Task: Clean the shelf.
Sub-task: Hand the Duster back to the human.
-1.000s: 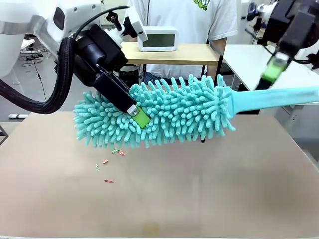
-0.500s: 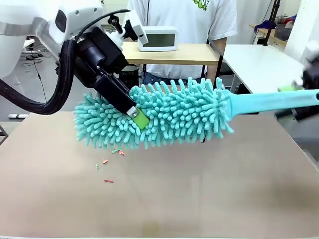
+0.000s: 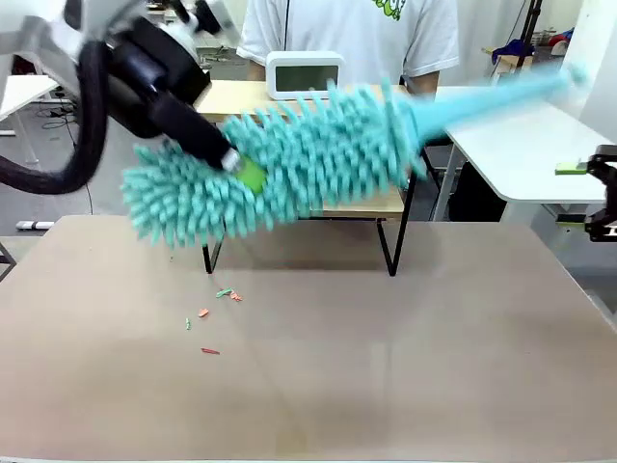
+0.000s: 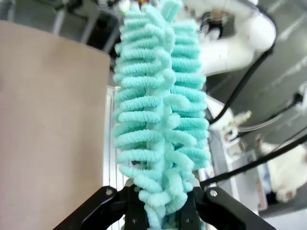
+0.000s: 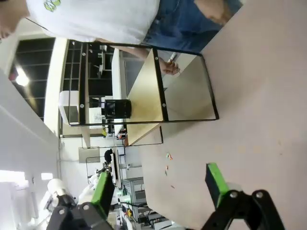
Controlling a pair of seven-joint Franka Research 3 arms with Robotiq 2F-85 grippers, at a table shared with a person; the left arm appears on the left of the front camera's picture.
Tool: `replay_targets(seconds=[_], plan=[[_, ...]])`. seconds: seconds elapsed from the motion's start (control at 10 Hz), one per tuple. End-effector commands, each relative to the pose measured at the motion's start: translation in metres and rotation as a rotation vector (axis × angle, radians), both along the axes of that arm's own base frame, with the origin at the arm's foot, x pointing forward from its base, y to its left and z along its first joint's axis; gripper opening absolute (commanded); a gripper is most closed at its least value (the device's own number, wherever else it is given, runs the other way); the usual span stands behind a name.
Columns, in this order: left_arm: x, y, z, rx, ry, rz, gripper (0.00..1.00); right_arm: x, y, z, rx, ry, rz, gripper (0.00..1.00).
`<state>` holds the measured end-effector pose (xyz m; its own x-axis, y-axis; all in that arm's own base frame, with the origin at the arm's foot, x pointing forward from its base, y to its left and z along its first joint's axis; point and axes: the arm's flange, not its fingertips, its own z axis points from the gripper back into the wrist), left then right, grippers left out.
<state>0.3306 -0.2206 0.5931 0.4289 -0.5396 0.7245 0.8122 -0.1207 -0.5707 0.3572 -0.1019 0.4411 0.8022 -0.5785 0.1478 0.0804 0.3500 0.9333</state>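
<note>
- Front view: left gripper [image 3: 241,172] has its jaws clamped into the fluffy head of a teal duster [image 3: 289,159], which hangs tilted in the air, handle end blurred up toward the right.
- Shelf [image 3: 386,201] stands on the far half of the table [image 3: 386,367], partly behind the duster; a white clock [image 3: 305,74] sits on its top board. A person [image 3: 347,29] stands behind it.
- Small coloured scraps [image 3: 214,311] lie on the table just in front of the shelf's left leg.
- Right gripper [image 3: 590,183] is at the right edge, well apart from the duster, jaws spread and empty.
- Left wrist view: duster [image 4: 160,110] runs straight up from between the closed jaws; soft noodle strands bulge around the black finger links.
- Right wrist view: green pads [image 5: 217,184] stand wide with nothing between them; the shelf [image 5: 158,91] lies sideways, a dark cup [image 5: 116,108] beside it on the lower board.
- Handling, as I judge it: the shelf looks light and stiff on thin legs, so hard sweeps could slide or tip it. Its black frame is the firm place to hold it; the boards are smooth. The duster is soft and light, and gripping its head may let it sag or twist.
</note>
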Motion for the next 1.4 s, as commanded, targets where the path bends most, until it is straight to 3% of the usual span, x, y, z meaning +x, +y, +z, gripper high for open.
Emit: replay_targets(seconds=[0.0, 0.1, 0.2, 0.3, 0.6, 0.8, 1.0, 1.1, 1.3], plan=[[-0.015, 0.07, 0.025, -0.203, 0.102, 0.276, 0.0, -0.017, -0.011, -0.004, -0.011, 0.016, 0.112, 1.0], [-0.024, 0.119, 0.036, -0.309, 0.13, 0.449, 0.0, -0.017, -0.011, -0.004, -0.011, 0.016, 0.112, 1.0], [-0.029, 0.169, 0.039, -0.395, 0.229, 0.679, 0.0, -0.017, -0.011, -0.004, -0.011, 0.016, 0.112, 1.0], [-0.024, 0.212, 0.023, -0.373, 0.34, 0.989, 0.0, -0.017, -0.011, -0.004, -0.011, 0.016, 0.112, 1.0], [0.001, 0.264, -0.037, -0.333, 0.595, 1.309, 0.0, -0.017, -0.011, -0.004, -0.011, 0.016, 0.112, 1.0], [0.025, 0.277, -0.074, -0.21, 0.752, 1.427, 0.0, -0.017, -0.011, -0.004, -0.011, 0.016, 0.112, 1.0], [0.04, 0.27, -0.102, -0.011, 0.957, 1.27, 0.0, -0.017, -0.011, -0.004, -0.011, 0.016, 0.112, 1.0], [0.028, 0.294, -0.096, -0.129, 0.707, 1.402, 0.06, -0.017, -0.011, -0.004, -0.011, 0.016, 0.112, 1.0], [0.028, 0.294, -0.096, -0.129, 0.707, 1.402, 0.06, -0.017, -0.011, -0.004, -0.011, 0.016, 0.112, 1.0]])
